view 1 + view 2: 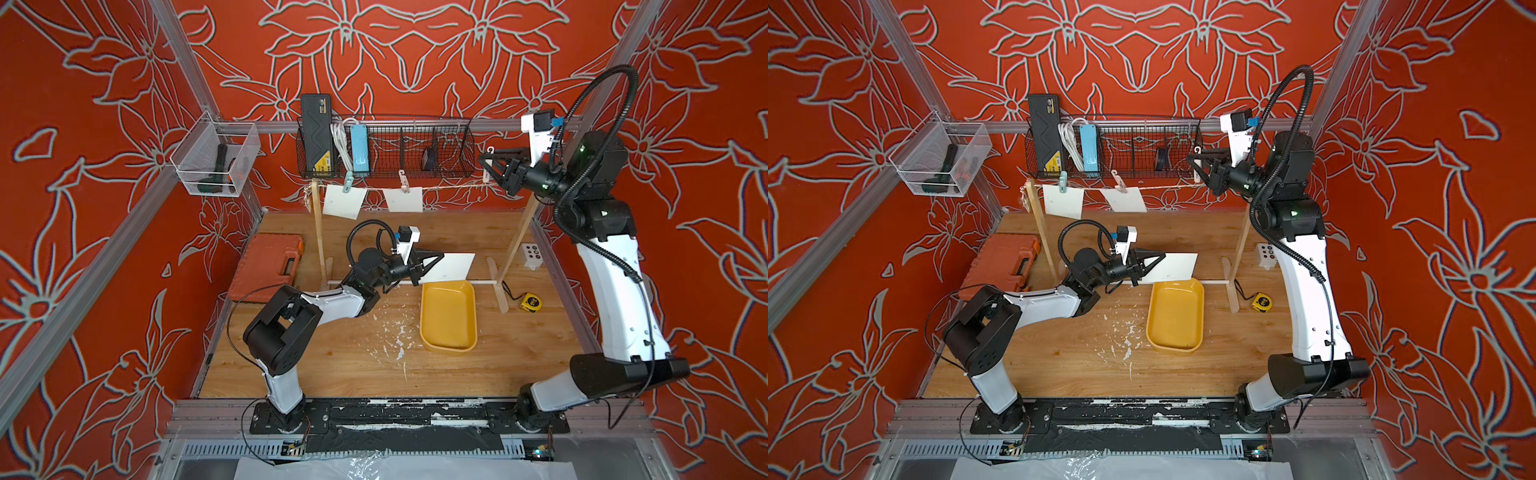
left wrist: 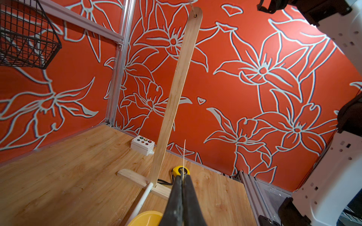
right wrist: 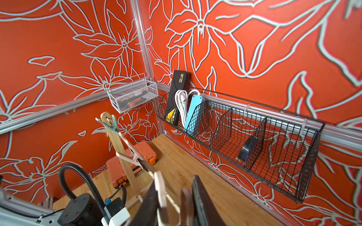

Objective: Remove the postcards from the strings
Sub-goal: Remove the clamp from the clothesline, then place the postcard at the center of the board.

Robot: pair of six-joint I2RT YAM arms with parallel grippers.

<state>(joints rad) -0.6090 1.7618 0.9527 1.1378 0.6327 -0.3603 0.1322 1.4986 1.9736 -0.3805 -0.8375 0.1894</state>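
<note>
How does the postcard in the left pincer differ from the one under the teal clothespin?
The postcard in the left pincer is off the string, clamped at one edge; the teal-pinned postcard hangs from it. Held one sits low by the yellow tray; pinned one is high. Both are white.

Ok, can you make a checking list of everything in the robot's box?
Surface: wooden table, white flecks.
Job's things: loose postcard in left gripper, by yellow tray; hanging postcards pegged on string.
Clutter: orange case, tape measure, button box.
Grippers: left shut on loose postcard; right gripper shut on clothespin near string.
Cables: black hose arching over right arm.
Surroundings: red flowered walls, wire basket, mesh basket.
</note>
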